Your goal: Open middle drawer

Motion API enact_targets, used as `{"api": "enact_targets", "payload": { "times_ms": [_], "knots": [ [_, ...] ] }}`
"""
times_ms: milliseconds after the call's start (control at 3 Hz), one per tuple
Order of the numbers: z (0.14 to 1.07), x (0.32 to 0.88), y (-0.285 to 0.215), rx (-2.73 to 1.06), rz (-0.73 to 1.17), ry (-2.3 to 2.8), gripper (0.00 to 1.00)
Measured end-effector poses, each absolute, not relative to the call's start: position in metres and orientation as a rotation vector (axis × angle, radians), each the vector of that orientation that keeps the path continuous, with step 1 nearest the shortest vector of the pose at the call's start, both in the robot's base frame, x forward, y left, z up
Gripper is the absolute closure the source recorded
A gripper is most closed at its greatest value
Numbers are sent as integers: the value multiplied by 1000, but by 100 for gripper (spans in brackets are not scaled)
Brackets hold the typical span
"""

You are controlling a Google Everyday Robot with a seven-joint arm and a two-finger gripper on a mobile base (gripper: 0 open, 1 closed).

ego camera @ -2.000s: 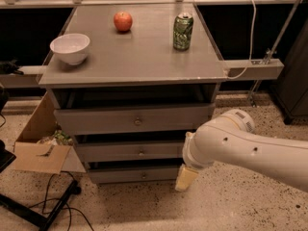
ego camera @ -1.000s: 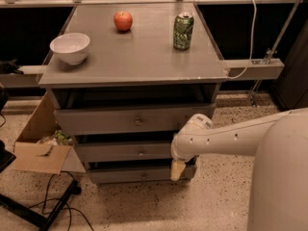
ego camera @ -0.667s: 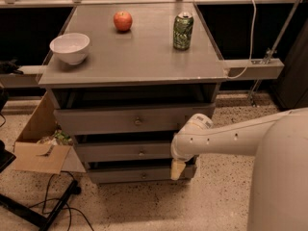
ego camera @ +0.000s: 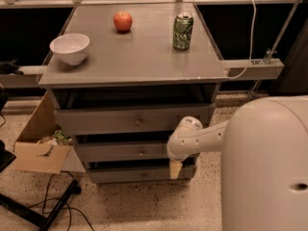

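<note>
Seemingly downturned, gripper (ego camera: 175, 169) hangs at right end of middle drawer (ego camera: 120, 151).

Soft overhead light spreads evenly over the counter (ego camera: 139, 61), palest toward its front edge. The bowl (ego camera: 70, 47) near the left edge and the can (ego camera: 183, 31) near the far right corner cast short, soft shadows. Beneath the front edge the recesses lie dark. The gripper (ego camera: 175, 169) hangs dimly lit, low below the front right corner.
</note>
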State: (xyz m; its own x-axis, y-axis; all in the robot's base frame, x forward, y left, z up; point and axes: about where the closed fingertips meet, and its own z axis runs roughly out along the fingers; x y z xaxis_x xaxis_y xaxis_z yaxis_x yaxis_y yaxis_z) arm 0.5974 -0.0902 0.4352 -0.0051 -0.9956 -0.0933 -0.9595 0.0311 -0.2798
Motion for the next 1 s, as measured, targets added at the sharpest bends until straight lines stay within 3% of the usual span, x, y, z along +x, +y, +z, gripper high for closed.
{"api": "enact_targets", "payload": {
  "times_ms": [333, 667, 1000],
  "knots": [
    [418, 620, -89, -2073, -240, 2005, 0],
    [397, 633, -95, -2117, -238, 2026, 15],
    [390, 630, -111, -2109, -217, 2112, 38]
  ]
}}
